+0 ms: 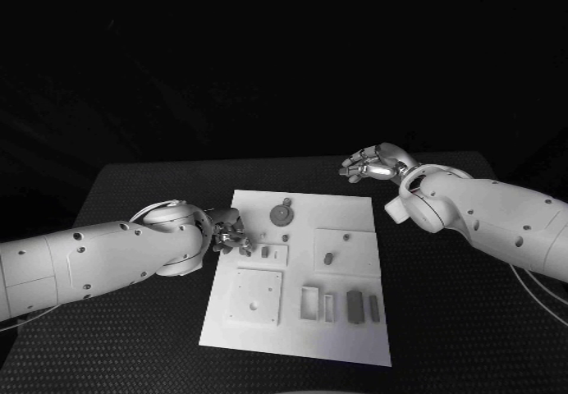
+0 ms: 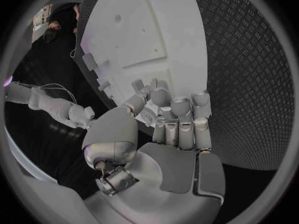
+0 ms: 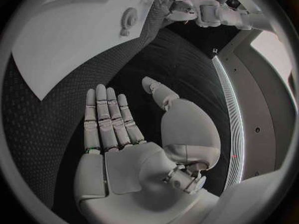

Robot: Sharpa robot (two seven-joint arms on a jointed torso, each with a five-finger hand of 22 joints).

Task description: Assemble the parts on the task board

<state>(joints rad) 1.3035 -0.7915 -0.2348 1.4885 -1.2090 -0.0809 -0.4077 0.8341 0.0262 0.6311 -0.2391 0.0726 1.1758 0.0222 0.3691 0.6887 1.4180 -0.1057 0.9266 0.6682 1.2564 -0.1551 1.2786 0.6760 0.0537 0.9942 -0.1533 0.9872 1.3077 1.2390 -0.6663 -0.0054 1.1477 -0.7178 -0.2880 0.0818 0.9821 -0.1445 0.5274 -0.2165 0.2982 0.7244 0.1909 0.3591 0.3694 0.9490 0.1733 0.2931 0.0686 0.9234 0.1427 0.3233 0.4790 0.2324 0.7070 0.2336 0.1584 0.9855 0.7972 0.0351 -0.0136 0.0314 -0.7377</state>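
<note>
Head view shows the white task board (image 1: 355, 328) mid-worktop. The left hand (image 1: 227, 232) sits at its left edge, fingers curled together over a small grey part (image 1: 273, 253); whether it grips anything, I cannot tell. The right hand (image 1: 377, 163) hovers beyond the board's far right corner, fingers spread, holding nothing.

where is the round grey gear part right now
In the head view the round grey gear part lies near the far edge of the white task board, between the two robot hands.
</note>
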